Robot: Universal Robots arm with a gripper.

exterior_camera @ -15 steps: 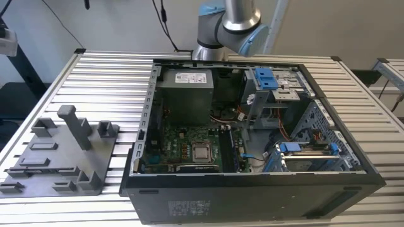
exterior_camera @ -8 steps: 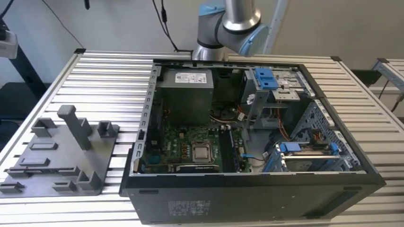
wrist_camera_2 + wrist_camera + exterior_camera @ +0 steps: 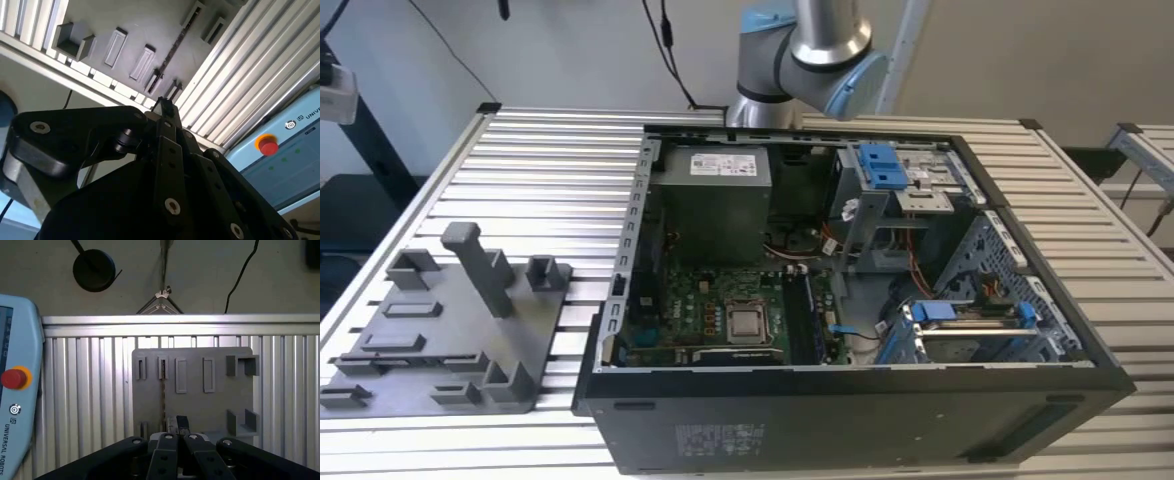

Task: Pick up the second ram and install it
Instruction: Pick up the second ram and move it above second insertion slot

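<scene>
Gripper [image 3: 177, 423] (fingers together) well apart from 2nd ram [image 3: 162, 392] in grey tray [image 3: 220, 405]

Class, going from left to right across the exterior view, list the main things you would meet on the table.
Grey plastic holder tray with upright posts → green motherboard inside the open black computer case → lower blue plastic drive latch.

Upright posts [image 3: 487, 265] on the grey tray [image 3: 460, 335] flank the second ram [image 3: 163, 390]; surrounding table [image 3: 547, 170] lies open.
</scene>
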